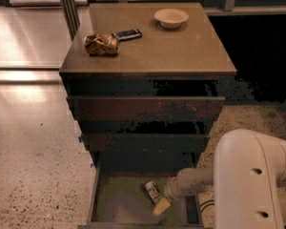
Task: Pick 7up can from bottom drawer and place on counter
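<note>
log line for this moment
phase: reach | hand: in bottom drawer, beside can | can: lying in drawer | counter: no can

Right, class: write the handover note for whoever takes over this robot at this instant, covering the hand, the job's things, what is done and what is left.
The hand is down inside the open bottom drawer, close beside the 7up can; contact cannot be told.
The 7up can is on the drawer floor, not lifted.
The counter holds a snack bag, handset and bowl, no can.
Done: drawer open, hand at the can.
Left: grasp, lift, place on counter.
</note>
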### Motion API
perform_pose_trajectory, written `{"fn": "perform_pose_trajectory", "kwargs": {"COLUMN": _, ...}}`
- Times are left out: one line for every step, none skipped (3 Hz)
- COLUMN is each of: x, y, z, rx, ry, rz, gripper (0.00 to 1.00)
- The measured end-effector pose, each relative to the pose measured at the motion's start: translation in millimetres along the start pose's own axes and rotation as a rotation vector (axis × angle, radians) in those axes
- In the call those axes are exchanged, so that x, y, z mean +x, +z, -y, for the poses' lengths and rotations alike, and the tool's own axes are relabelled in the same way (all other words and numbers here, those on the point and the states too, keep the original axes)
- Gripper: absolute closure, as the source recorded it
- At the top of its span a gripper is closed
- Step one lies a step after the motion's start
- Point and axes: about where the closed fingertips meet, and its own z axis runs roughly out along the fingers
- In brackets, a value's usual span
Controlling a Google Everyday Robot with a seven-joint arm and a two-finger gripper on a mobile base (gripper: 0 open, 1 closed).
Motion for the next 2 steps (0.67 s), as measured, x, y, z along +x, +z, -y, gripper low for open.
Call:
{"fn": "perform_pose_trajectory", "kwargs": {"x": 2.8, "y": 19.3, "z": -3.0, "rx": -0.045, "ry": -0.001, "rz": 0.011, "gripper": 0.0}}
{"fn": "perform_pose_trajectory", "kwargs": {"x": -1.8, "y": 54.9, "z": -6.0, "rx": -0.105, "ry": -0.012, "rz": 0.029, "gripper": 0.0}}
